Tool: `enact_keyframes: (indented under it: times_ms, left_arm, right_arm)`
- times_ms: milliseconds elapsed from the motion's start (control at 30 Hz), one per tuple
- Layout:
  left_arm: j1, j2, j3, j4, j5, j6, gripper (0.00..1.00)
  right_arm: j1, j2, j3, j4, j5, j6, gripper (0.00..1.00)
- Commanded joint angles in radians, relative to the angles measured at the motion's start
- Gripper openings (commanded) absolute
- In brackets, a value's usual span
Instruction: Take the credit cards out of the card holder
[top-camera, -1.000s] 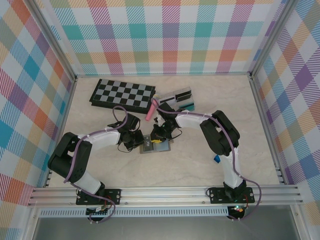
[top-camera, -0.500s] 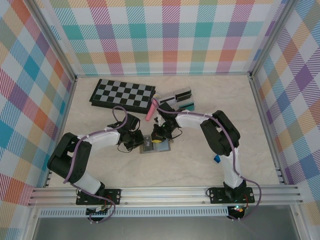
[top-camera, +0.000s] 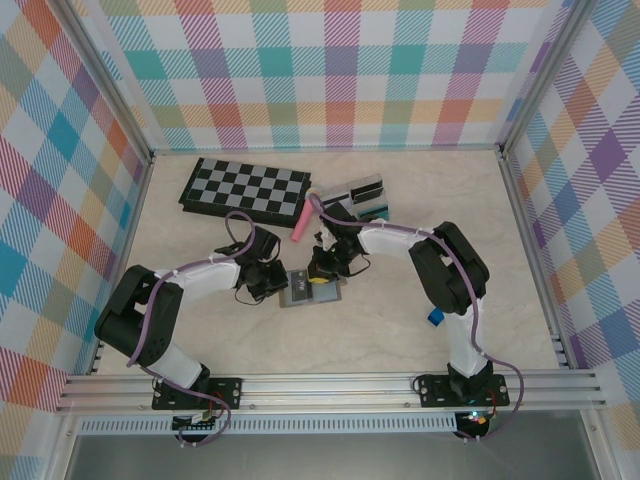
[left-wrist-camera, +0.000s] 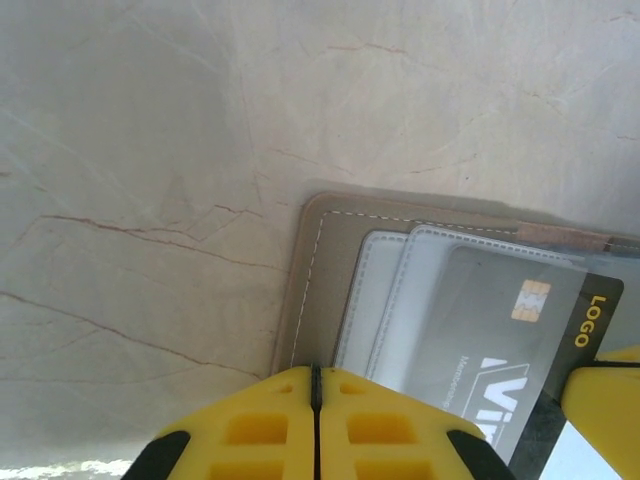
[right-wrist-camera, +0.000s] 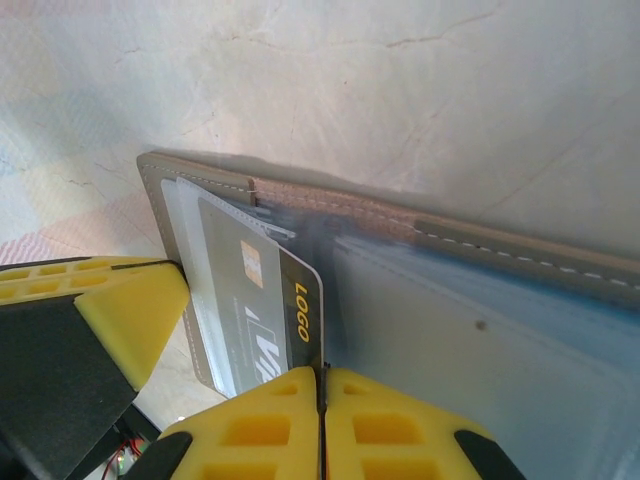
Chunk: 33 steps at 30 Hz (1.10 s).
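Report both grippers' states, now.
Left gripper: jaws shut, holding nothing, against flat grey bifold card holder.
Right gripper: jaws shut on black plastic credit card.

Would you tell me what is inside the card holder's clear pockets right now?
A black card with a chip and the word LOGO sits partly out of a clear pocket of the card holder. Whether another card lies beneath it is covered.

Card holder (top-camera: 298, 292) lies before the chessboard (top-camera: 245, 190) — a card (left-wrist-camera: 480, 330) seemingly half out of it.
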Motion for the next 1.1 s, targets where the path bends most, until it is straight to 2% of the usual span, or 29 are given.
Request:
enact_keyframes:
  times_ms: [0,200,300,600,767,1067]
  left_arm:
    - [-0.006,-0.042,0.050,-0.060,-0.015,0.028,0.06]
    - [-0.006,-0.090,0.069,-0.040,0.016,0.027,0.09]
    - [-0.006,-0.059,0.072,0.000,0.060,0.017,0.10]
    - [-0.006,0.037,0.059,0.014,0.078,0.022,0.08]
    - [-0.006,0.061,0.038,0.025,0.080,0.021,0.07]
    - [-0.006,0.070,0.003,0.015,0.063,0.033,0.05]
  right_arm:
    - [-0.003,-0.014,-0.010,-0.023,0.011,-0.014,0.09]
    - [-0.004,-0.005,-0.006,-0.035,0.026,-0.022,0.09]
    - [-0.004,-0.001,-0.003,-0.037,0.027,-0.026,0.09]
    - [-0.009,-0.003,-0.010,-0.025,0.011,-0.027,0.09]
    - [-0.011,0.004,-0.025,0.029,-0.054,-0.002,0.15]
    - [-0.011,0.027,-0.022,0.036,-0.073,0.007,0.21]
